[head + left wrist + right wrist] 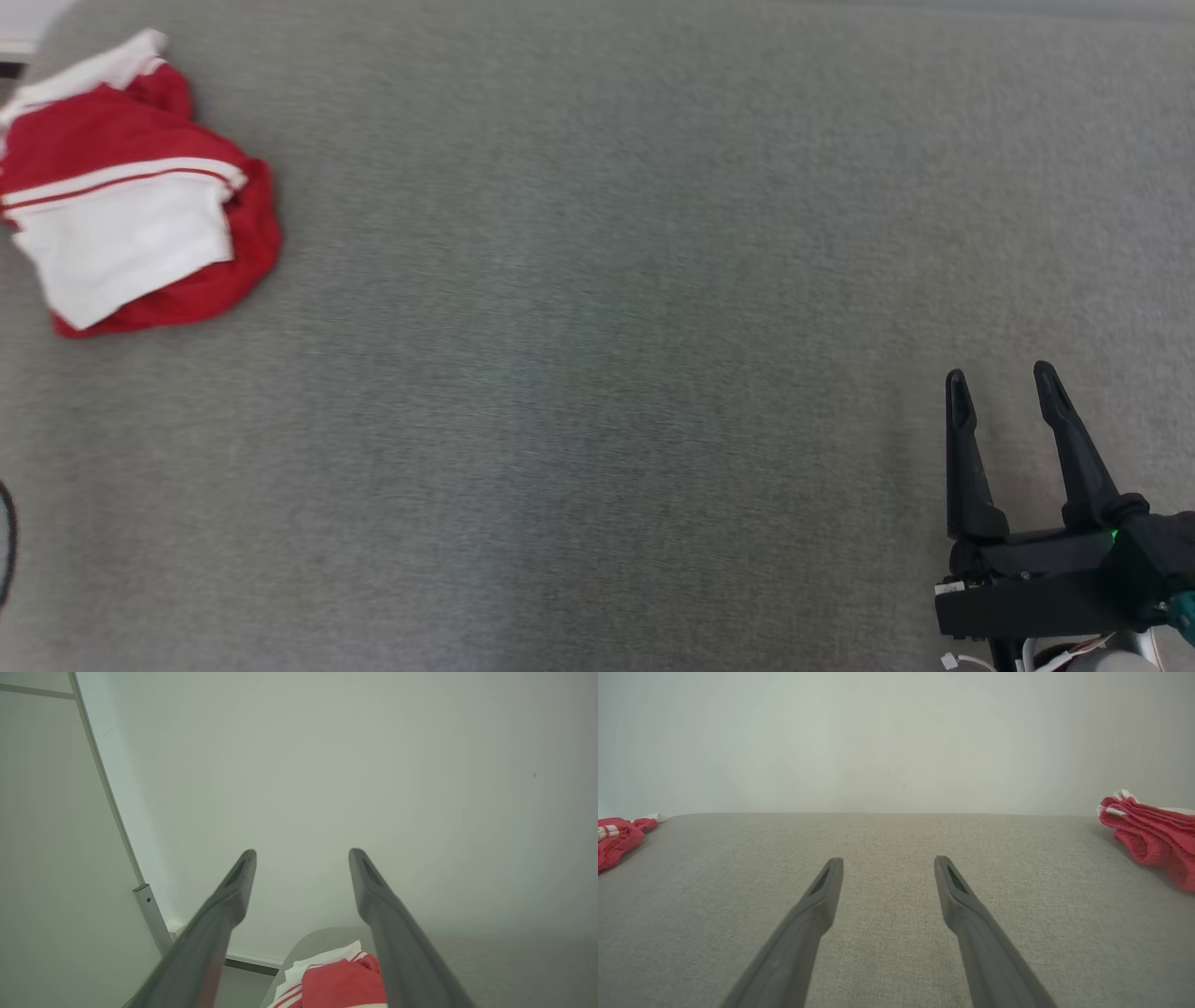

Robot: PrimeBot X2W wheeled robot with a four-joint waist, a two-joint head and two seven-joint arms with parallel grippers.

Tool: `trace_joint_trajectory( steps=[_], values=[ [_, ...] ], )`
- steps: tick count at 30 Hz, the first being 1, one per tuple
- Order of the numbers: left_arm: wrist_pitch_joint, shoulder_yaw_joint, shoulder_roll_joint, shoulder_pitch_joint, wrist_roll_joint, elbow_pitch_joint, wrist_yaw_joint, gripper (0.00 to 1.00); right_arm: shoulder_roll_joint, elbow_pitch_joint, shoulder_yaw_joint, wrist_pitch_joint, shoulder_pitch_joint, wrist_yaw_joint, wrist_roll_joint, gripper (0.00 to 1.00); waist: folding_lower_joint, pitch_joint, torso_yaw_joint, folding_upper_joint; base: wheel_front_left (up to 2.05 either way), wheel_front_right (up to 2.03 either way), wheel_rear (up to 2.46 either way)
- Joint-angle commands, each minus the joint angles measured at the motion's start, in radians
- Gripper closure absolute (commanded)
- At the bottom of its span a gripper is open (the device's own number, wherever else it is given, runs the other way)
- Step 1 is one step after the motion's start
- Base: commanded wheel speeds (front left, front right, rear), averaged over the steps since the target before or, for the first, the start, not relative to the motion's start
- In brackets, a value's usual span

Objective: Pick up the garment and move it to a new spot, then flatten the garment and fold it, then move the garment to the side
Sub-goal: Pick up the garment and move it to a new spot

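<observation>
We find the red-and-white garment [140, 187] lying crumpled in a loose heap at the far left corner of the grey fabric-covered tabletop [597, 373]. Its white panel is uppermost, with red cloth bunched beneath and around it. It is not yet lifted, so we judge the task to be at its first step, the pick-up.

The right pincer [999, 373] sits low at the near right. Its fingers are spread and point away from the robot; it grasps nothing and is well apart from the garment. We take this as a parked pose that leaves the middle of the tabletop free as the new spot for laying out and flattening.

The left pincer [302, 853] is likewise released and carries nothing. In the left wrist view it is raised and points toward the pale wall [327, 765]. The garment shows at the lower edge between its fingers, at the tabletop's rounded corner. This arm is the nearer one, so we consider it the reasonable choice for the grasp.

In the right wrist view a second red cloth [1148, 830] lies at the right of the tabletop. We cannot tell whether it belongs to the task.
</observation>
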Motion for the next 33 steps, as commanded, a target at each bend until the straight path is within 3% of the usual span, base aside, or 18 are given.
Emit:
trace_joint_trajectory(
  steps=[1,12,19,33],
  values=[
    [0.004,0.003,0.012,-0.025,-0.003,0.009,0.0,0.0,0.001,-0.004,0.001,-0.004,-0.015,-0.002,-0.006,0.0,-0.0004,0.127,-0.128,-0.0002,0.0,0.0,0.0],
    [0.134,-0.084,0.093,-0.158,-0.107,0.2,-0.02,0.0,0.001,-0.021,0.009,-0.003,-0.04,-0.002,-0.009,0.0,-0.0004,0.159,-0.167,-0.0002,0.0,0.0,0.0],
    [0.239,-0.208,0.136,-0.205,-0.212,0.325,-0.016,0.0,0.001,-0.037,0.008,0.006,-0.037,-0.002,-0.011,0.0,-0.0004,0.155,-0.187,-0.0002,0.0,0.0,0.0],
    [0.481,-0.363,0.158,-0.267,-0.349,0.545,-0.017,0.0,0.001,-0.05,0.01,0.02,-0.039,-0.002,-0.019,0.0,-0.0004,0.15,-0.199,-0.0002,0.0,0.0,0.0]
  ],
)
